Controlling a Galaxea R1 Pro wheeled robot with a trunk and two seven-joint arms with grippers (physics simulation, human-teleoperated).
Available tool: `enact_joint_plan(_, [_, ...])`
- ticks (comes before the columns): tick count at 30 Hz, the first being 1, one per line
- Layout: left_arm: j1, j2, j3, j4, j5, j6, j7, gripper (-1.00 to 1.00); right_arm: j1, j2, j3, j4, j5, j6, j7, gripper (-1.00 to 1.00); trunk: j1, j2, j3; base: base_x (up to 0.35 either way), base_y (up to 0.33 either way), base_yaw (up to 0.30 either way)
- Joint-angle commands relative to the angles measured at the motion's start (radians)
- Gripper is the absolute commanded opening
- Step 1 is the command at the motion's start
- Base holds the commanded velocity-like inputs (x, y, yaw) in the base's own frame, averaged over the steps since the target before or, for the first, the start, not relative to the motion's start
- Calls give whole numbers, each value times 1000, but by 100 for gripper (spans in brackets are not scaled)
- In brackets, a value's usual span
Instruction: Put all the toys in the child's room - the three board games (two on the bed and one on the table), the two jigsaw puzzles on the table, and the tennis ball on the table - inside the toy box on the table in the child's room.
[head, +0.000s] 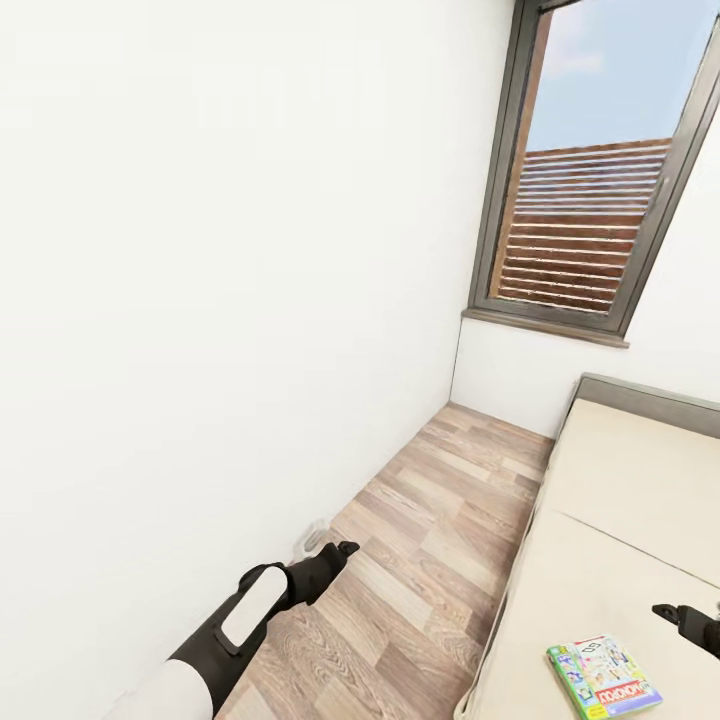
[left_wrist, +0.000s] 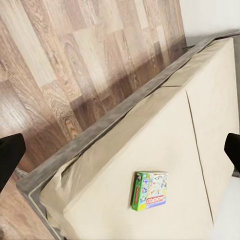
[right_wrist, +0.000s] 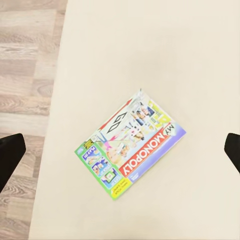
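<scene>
My right tool (head: 672, 612) is cut off by the head view's right edge. The bed (head: 620, 500) runs off that edge too, and the board game (head: 603, 677) nearly touches the bottom edge, its small print unreadable.

A bedroom: a bed (head: 620, 520), a window (head: 600, 170), a plank floor (head: 420, 560).

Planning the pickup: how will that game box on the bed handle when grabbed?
The game box looks flat and stiff, so it probably won't flop. Lying flush on the soft bed, its edges may be hard to get under. Likely light.
</scene>
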Motion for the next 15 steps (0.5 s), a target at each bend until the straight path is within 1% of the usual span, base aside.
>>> enact_joint_plan(1, [-1,0,-2,-2,11,1,9,100,-1,1,-5,-1,-4,8,1,100,4,-9,-5,0,0,0])
enact_joint_plan(10, [-1,0,-2,-2,12,1,9,100,-1,3,-8,1,-5,15,-3,100,39,-72,-35,0,0,0])
enact_joint_plan(12, [-1,0,-2,-2,12,1,9,100,-1,3,-8,1,-6,30,-4,100,46,-86,-44,0,0,0])
enact_joint_plan(15, [-1,0,-2,-2,11,1,9,100,-1,4,-9,2,-6,83,-6,100,58,-107,-57,0,0,0])
